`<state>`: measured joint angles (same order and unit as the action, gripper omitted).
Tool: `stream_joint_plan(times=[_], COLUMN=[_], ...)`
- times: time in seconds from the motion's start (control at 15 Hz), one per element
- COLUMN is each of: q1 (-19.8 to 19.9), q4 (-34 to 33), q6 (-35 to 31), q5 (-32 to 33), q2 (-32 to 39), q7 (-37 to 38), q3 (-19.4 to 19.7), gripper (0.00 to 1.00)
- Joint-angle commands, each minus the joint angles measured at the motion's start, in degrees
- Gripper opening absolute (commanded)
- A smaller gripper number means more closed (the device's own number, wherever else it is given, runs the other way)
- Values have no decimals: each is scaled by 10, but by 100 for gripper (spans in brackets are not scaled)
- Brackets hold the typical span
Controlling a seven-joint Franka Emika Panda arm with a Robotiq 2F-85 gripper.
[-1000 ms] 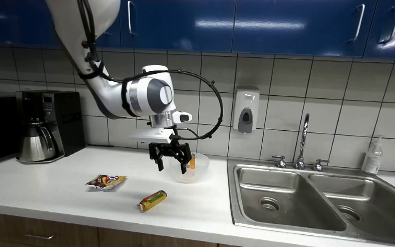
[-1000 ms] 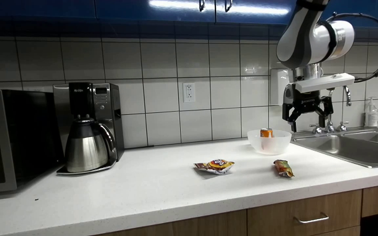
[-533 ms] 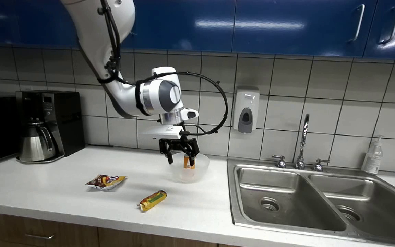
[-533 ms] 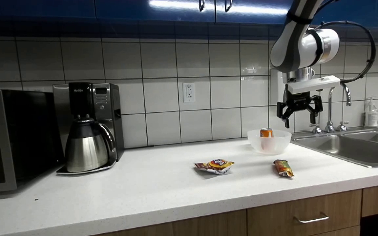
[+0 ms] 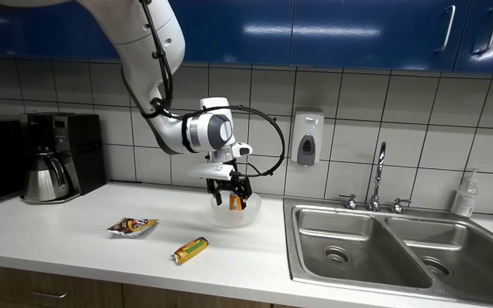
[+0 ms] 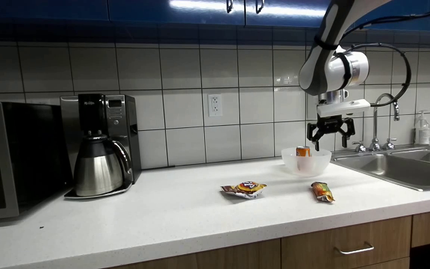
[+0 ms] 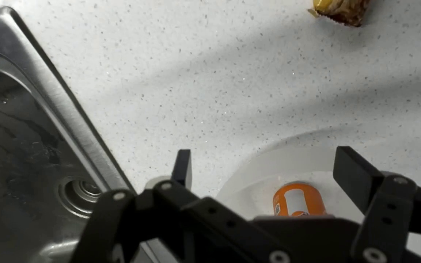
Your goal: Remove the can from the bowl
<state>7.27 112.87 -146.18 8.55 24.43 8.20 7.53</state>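
White and finely speckled, the countertop [image 6: 185, 209] spreads below the black two-fingered claw [image 6: 330, 145]. Glossy blue cupboards [image 5: 229, 30] hang higher than the claw. The brushed-steel double-basin sink [image 5: 292, 239] lies to one side of it, and the white-and-grey jointed robot arm [image 5: 144, 77] carries it from above. On the claw's opposite side, well apart, stand a black-and-grey microwave [image 6: 32, 157] and a black-and-silver coffee maker [image 6: 116, 123]. The claw's jaws stand wide apart, tips downward. Just beneath it sits a shallow, round, translucent white bowl [image 6: 319, 162]. Lower than the claw, on the countertop, lie a crumpled brown-and-orange snack packet [image 5: 132, 226] and, nearer the front edge, a slim yellow-gold wrapped tube [image 5: 191, 250]. The small orange cylindrical can [image 6: 303, 151] stands upright inside the bowl, just below the claw, a gap showing between it and the nearer jaw in an exterior view; in the wrist view, the claw's dark body hides part of it.
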Motion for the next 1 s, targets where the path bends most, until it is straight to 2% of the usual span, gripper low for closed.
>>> stream_joint_plan(times=[0.0, 0.93], q1=[-8, -29], q4=[-68, -249], q6=[2, 17], q5=[-23, -33], q2=[56, 192], q7=[-1, 10], q3=[2, 11], gripper=[100, 100])
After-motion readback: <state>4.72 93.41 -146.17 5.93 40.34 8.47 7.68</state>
